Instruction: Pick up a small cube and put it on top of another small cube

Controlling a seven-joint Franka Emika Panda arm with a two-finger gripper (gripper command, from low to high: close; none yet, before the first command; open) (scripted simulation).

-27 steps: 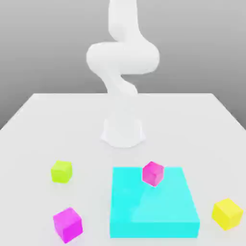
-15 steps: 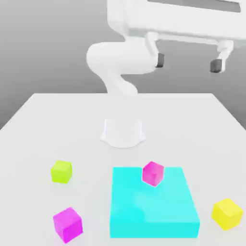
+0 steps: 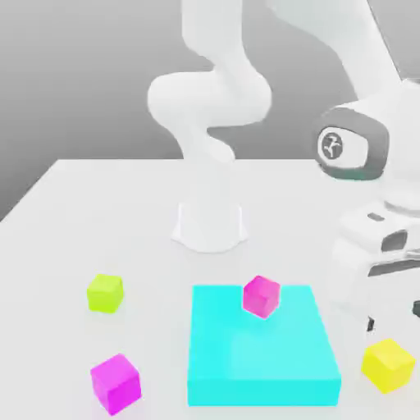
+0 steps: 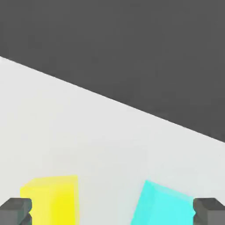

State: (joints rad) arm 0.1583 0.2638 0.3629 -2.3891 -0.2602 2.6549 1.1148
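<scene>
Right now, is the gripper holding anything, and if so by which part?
Nothing is held. The gripper is open, its fingertips wide apart, with the yellow cube lying on the table, not clamped.

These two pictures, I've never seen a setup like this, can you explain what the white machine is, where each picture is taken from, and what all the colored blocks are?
The white machine is a robot arm bolted to a white table, drawn by a computer simulation. One picture looks at the whole scene from outside. The other comes from a camera on the arm's hand, looking out between its two dark fingertips.

On the table lie a yellow cube, a lime cube, a magenta cube and a flat cyan slab with a second magenta cube on it.

The gripper is open and holds nothing. In the outside picture the hand hangs just above the yellow cube; the hand camera sees that cube and the slab's edge.
</scene>
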